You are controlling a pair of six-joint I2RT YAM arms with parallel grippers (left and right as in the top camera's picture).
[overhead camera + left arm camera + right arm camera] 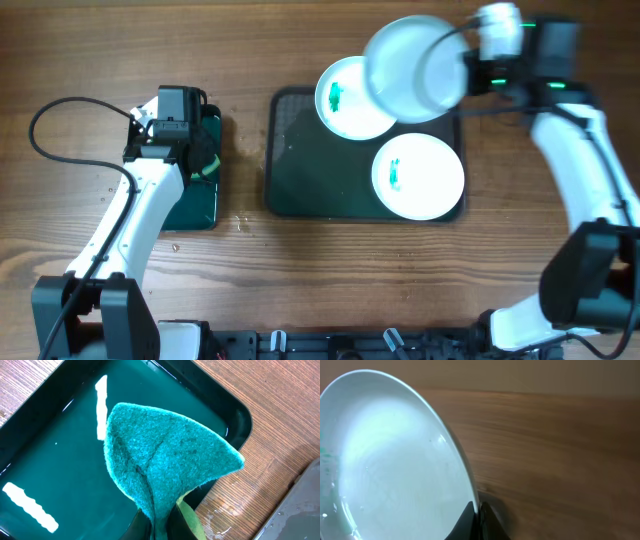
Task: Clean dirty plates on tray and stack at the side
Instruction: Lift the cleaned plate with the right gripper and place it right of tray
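Note:
The large dark tray (300, 170) holds two white plates with green smears, one at its back (345, 105) and one at its front right (418, 176). My right gripper (462, 75) is shut on the rim of a third, faintly bluish plate (410, 68) and holds it raised above the tray's back right corner; in the right wrist view the fingers (478, 520) pinch its edge (395, 460). My left gripper (200, 160) is shut on a folded teal cloth (165, 460) held over the small black tray (50, 450).
The small black tray (205, 195) with water sits left of the large tray. Small crumbs or drops (240, 222) lie on the wood between the trays. The large tray's edge (300, 505) shows at the right of the left wrist view.

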